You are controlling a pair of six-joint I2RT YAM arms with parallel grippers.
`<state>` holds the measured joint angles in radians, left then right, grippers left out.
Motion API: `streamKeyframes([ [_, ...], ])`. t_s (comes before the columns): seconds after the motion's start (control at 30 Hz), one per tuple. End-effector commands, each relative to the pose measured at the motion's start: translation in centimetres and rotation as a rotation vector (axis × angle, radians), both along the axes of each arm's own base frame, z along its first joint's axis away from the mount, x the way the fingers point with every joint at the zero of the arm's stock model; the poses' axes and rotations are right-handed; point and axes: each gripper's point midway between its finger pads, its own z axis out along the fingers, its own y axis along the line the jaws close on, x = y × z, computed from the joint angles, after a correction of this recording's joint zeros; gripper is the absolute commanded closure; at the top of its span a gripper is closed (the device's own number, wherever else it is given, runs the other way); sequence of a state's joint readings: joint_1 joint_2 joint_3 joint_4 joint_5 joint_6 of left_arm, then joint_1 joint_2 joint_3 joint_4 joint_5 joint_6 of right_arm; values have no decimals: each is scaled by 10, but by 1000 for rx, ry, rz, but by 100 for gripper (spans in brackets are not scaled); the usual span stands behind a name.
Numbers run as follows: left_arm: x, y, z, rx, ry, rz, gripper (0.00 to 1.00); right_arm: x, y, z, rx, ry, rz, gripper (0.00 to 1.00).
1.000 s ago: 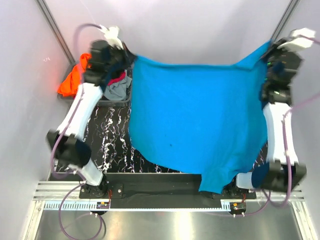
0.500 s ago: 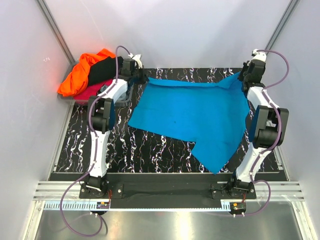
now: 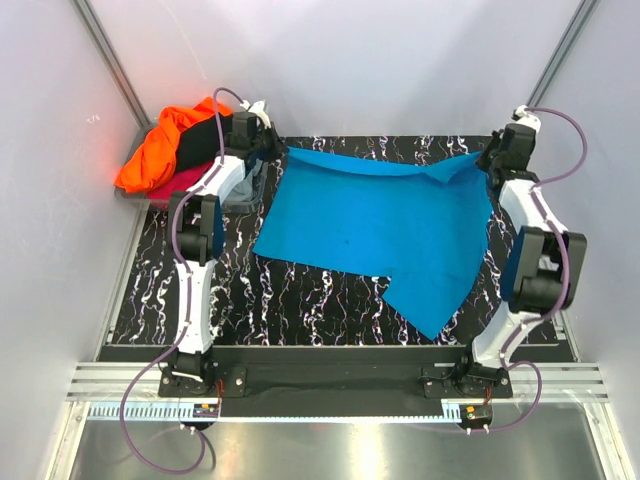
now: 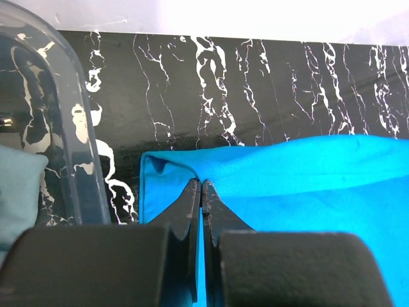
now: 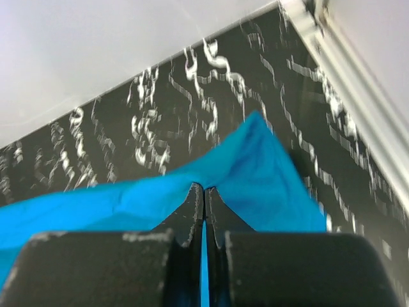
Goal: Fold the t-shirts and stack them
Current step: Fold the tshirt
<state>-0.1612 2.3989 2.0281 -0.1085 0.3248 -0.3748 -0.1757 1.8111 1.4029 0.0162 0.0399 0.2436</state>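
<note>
Heap to the left of the left gripper: an orange t-shirt [image 3: 150,152], a black t-shirt [image 3: 203,136] and a crimson t-shirt [image 3: 186,178] lie bundled together, just beside the arm's wrist.
Clear bin [image 4: 82,153]: its curved wall stands just left of the left fingers, with a grey cloth [image 4: 16,192] inside it.
Left gripper [image 4: 202,187]: clenched, its two black fingers pressed flat together on the far-left corner of the turquoise t-shirt [image 3: 375,225]. The folded hem sits right at the fingertips, low over the table [image 3: 300,295].
Turquoise t-shirt: it spreads to the right of the left gripper and toward the arm bases, lying mostly flat on the marbled black top. Its far edge runs between the two grippers with a shallow crease near the right one. One flap reaches toward the right arm's base.
Right gripper [image 5: 204,189]: also clamped tight, pinching the far-right corner. The cloth rises to a small peak just beyond the fingertips and trails away to the gripper's left.
</note>
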Motion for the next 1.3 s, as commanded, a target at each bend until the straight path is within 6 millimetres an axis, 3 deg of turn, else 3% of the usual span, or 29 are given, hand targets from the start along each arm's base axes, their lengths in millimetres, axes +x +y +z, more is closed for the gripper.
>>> streamKeyframes([
  [0.0, 9, 2, 36, -52, -93, 9, 100, -41, 5, 37, 114, -42, -88, 100],
  [0.07, 9, 2, 31, -58, -81, 14, 100, -61, 6, 36, 153, -34, -132, 100],
  [0.47, -10, 13, 14, -49, 7, 20, 100, -119, 21, -1, 274, 106, -198, 100],
  [0.67, -23, 14, 3, -46, 55, 9, 100, -133, 27, -12, 304, 140, -202, 100],
  [1.27, -44, 26, -23, 12, 134, 10, 100, -147, 24, -46, 290, 238, -239, 100],
])
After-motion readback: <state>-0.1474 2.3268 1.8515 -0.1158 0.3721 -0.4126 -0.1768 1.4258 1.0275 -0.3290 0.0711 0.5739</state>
